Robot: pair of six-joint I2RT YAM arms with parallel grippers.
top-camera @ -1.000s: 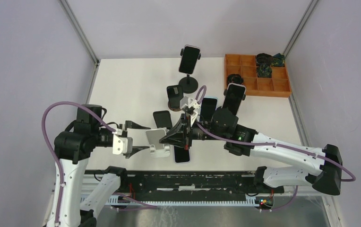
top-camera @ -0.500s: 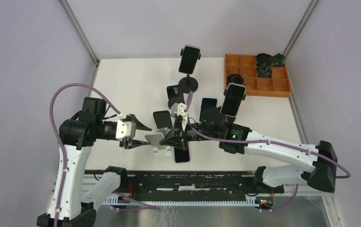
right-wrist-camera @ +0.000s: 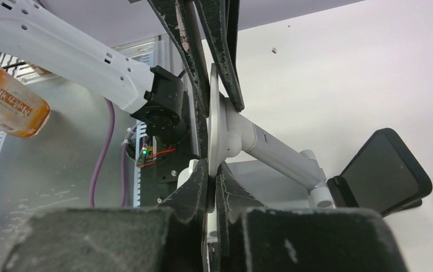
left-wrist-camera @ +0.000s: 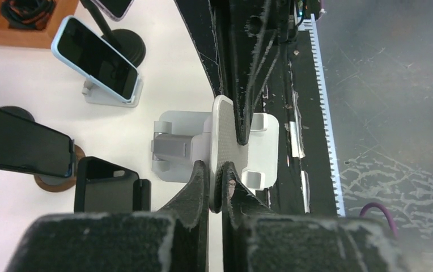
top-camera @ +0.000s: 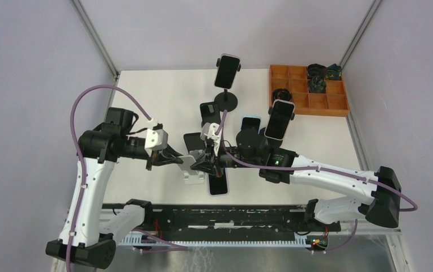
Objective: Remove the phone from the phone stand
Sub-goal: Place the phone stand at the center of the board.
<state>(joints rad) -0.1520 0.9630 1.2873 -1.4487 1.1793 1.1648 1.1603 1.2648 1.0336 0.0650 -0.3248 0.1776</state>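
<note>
A white phone stand [top-camera: 193,177] is held up above the table with nothing on its tilted plate [left-wrist-camera: 231,136]. A dark phone [top-camera: 219,186] lies flat on the table just to its right. My left gripper [top-camera: 179,159] comes from the left and is shut on the plate's near edge [left-wrist-camera: 215,167]. My right gripper [top-camera: 203,161] reaches from the right, its fingers lying on both faces of the same plate [right-wrist-camera: 213,164]. The stand's white hinged arm [right-wrist-camera: 276,150] shows behind the plate.
Several other phones stand on holders behind: one on a tall black pole [top-camera: 227,71], a light-blue one on a white stand [left-wrist-camera: 95,59], a dark one on a round wooden base [left-wrist-camera: 21,141]. A black holder [left-wrist-camera: 109,184] stands close. An orange compartment tray [top-camera: 308,89] is at the back right.
My left gripper, already by the stand, closed from wide open onto the plate. My right gripper moved down a little while staying on the plate.
</note>
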